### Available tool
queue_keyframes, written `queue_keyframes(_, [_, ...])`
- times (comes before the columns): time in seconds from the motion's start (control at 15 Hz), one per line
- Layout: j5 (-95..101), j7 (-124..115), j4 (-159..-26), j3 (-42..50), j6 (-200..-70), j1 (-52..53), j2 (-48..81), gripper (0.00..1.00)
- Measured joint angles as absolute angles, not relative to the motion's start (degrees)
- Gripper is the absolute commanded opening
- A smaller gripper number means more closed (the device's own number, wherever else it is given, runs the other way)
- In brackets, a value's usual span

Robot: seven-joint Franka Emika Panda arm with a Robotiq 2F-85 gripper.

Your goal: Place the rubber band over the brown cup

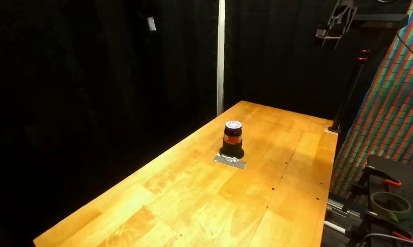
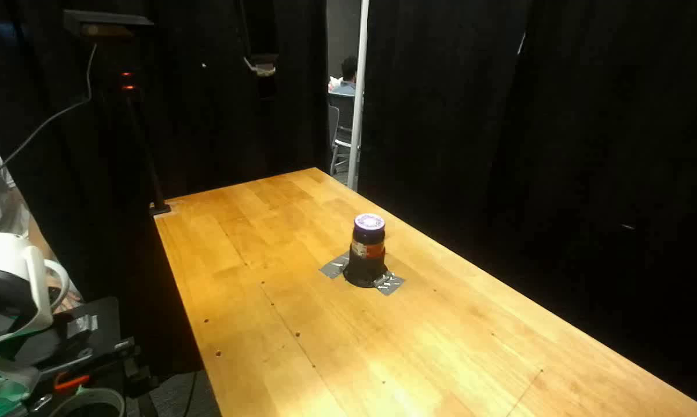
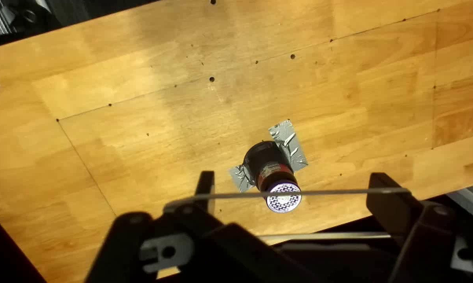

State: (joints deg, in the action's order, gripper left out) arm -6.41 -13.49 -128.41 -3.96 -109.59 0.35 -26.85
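The brown cup stands upright on the wooden table, dark with an orange-red stripe and a white-and-purple patterned top. It also shows in an exterior view and in the wrist view. Its black lower part is taped to the table. My gripper is open, and the rubber band is stretched across its two spread fingers. In the wrist view the band's near strand crosses over the cup's top. In an exterior view my gripper is high above the table, well apart from the cup.
Grey tape holds the cup's base. A black post with a flat head stands at the table's far corner. A black side table with a tape roll and tools is beside the table. Black curtains surround it.
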Motion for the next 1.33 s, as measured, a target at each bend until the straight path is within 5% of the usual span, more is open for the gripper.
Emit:
queue_keyframes(0.6, [-5.93,-13.45,-126.47,-5.24,-109.66,0.4,-23.68,1.0])
queue_keyframes(1.33, [7.65,-15.32,-108.46,-7.33,-130.42,3.66,15.55,1.0])
